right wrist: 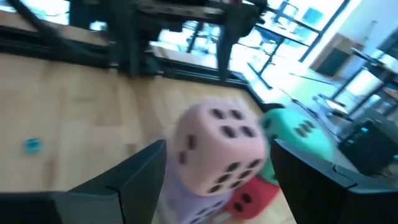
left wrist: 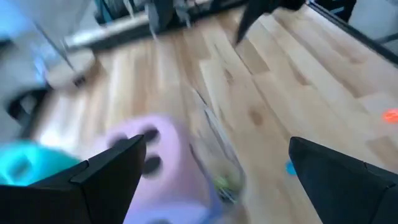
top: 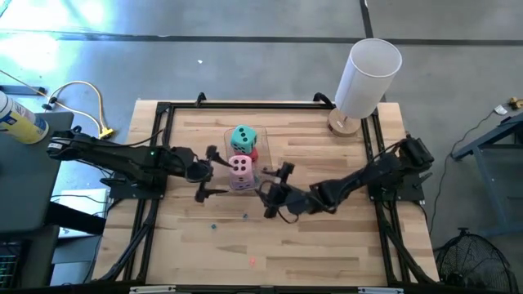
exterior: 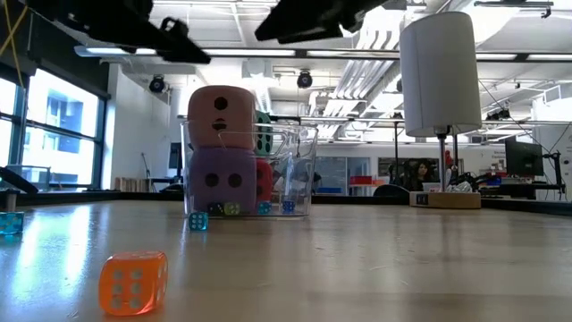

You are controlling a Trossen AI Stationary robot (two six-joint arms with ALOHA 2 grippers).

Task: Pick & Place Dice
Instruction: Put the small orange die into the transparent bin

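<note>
Between my two released claws, left claw (top: 209,173) and right claw (top: 274,190), all four dice sit stacked in two pairs; pink die (top: 240,167) tops one. Placing looks finished; next I'd retreat carefully.

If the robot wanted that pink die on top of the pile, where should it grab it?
Probably from above, fingers on two opposite flat sides. The pink die sits on the purple die and sticks out over the clear container's rim, so its sides are free.

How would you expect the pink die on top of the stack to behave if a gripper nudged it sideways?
The pink die sits above the clear container's rim on the purple die, so it would probably slide or topple off. It looks foam-like, so likely light and squashy. Flat faces should stop it rolling far.
</note>
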